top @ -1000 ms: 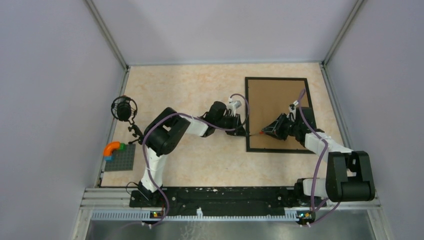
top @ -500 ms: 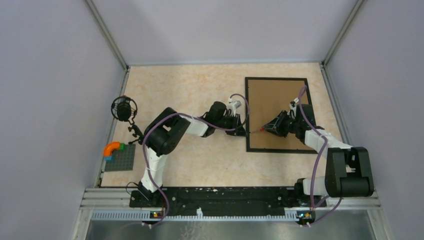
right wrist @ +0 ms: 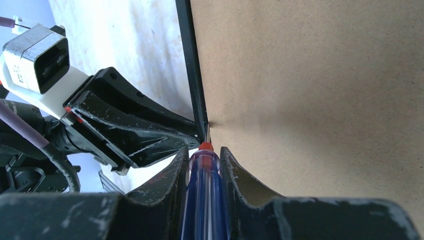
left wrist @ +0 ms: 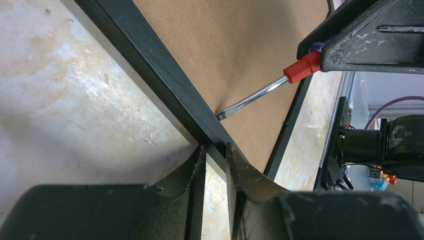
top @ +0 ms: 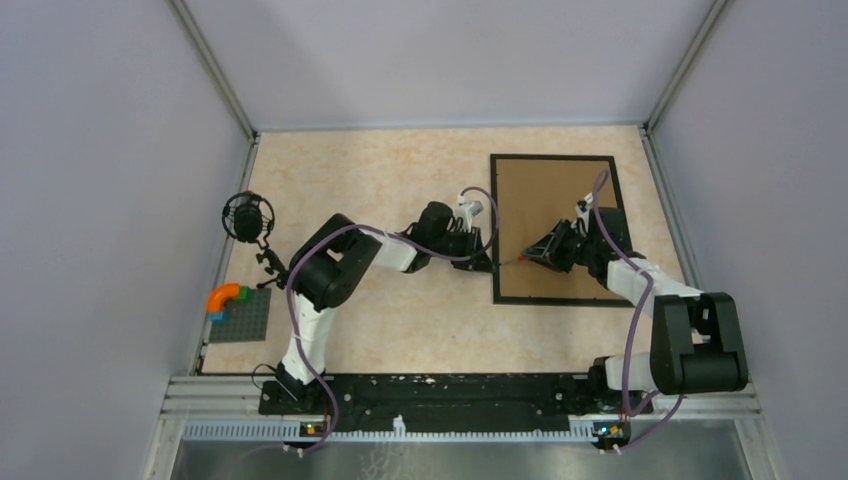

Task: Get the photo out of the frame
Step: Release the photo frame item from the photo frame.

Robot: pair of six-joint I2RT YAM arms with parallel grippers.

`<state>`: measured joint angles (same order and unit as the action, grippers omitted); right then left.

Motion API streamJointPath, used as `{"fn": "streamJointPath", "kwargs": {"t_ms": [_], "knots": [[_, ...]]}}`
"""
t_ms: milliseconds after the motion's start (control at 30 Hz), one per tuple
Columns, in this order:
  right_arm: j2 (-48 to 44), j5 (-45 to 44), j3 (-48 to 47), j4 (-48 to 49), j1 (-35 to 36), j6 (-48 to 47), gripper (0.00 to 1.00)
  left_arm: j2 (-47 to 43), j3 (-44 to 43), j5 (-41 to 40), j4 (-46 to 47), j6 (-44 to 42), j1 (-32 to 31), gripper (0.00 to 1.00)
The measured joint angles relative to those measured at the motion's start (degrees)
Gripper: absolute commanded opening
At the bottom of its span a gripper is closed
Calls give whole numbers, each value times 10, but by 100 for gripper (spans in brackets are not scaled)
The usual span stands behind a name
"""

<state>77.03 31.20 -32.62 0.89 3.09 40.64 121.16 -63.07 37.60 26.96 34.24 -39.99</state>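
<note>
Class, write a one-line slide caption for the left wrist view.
Left gripper clamps the frame's black rail as the screwdriver tip sits at the backing board's edge.

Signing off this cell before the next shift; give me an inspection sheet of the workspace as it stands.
Surface: table, beige marbled top.
Job's things: frame lies back-up at the far right, brown back showing; photo not visible.
Clutter: grey baseplate with an orange curved piece at the left edge; black round device behind it.
Grippers: left gripper shut on the frame's left rail; right gripper shut on a screwdriver, its tip at that rail's inner edge.
Cables: purple cables loop along both arms.
Surroundings: grey walls on three sides.
</note>
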Motion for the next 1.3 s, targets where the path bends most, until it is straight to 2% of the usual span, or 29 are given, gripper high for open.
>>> {"fn": "streamJointPath", "kwargs": {"t_ms": [300,567,933,1133,1233,1300], "knots": [[-10,-51,-29,-43,38,-12,0,6,-13,11,-16,1,3,25],[-14,-168,-92,-127,119,-32,0,14,-21,23,-21,14,6,24],[-13,-294,-137,-183,207,-35,0,25,-29,41,-19,34,12,24],[2,-324,-167,-214,230,-57,0,27,-31,45,-20,38,14,24],[12,-303,-180,-226,214,-76,0,24,-31,41,-21,33,13,32],[15,-259,-184,-231,178,-88,0,14,-27,21,-21,17,9,36]]}}
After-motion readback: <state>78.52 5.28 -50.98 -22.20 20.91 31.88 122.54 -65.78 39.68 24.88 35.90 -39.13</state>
